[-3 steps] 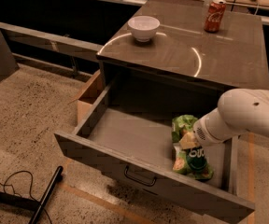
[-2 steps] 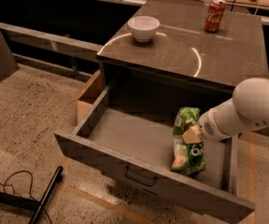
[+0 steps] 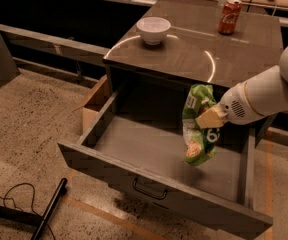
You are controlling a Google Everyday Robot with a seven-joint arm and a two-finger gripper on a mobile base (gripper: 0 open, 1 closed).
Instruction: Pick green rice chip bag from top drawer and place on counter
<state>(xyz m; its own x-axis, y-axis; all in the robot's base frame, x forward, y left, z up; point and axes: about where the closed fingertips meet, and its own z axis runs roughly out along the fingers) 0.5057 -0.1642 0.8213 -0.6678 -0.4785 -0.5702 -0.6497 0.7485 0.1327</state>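
Observation:
The green rice chip bag (image 3: 198, 126) hangs upright in the air above the open top drawer (image 3: 159, 184), its top near the counter's front edge. My gripper (image 3: 207, 118) comes in from the right on a white arm and is shut on the bag's right side about mid-height. The counter (image 3: 199, 49) lies just behind and above the bag. The drawer's inside shows nothing else.
A white bowl (image 3: 153, 30) stands on the counter's left part and a red soda can (image 3: 229, 17) at its back right. A cardboard box (image 3: 95, 106) sits on the floor left of the cabinet. A black cable and pole (image 3: 49, 211) lie on the floor at lower left.
The gripper has lifted the bag from the drawer floor at the right up to about counter height. The arm has risen.

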